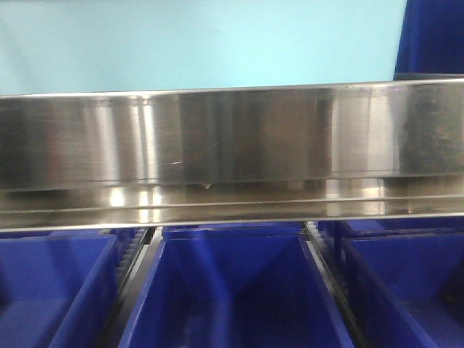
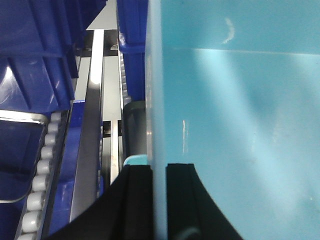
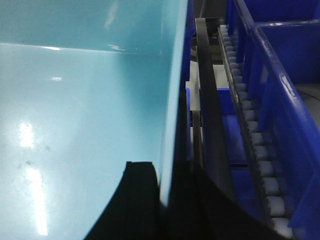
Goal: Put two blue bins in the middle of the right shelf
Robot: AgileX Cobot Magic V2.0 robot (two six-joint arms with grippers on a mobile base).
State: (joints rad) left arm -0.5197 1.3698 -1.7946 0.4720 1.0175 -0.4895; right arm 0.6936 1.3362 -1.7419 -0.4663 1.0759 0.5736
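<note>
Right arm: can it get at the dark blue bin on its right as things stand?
Probably not. The fingers of the right gripper straddle a wall of the pale blue bin, apparently clamped, so it is occupied. A roller track also lies between it and the dark blue bin.

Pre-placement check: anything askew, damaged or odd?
Nothing stands out. Left gripper and right gripper each pinch a wall of the pale blue bin; no cracks or spills show. The steel rail has only a faint scratch.
</note>
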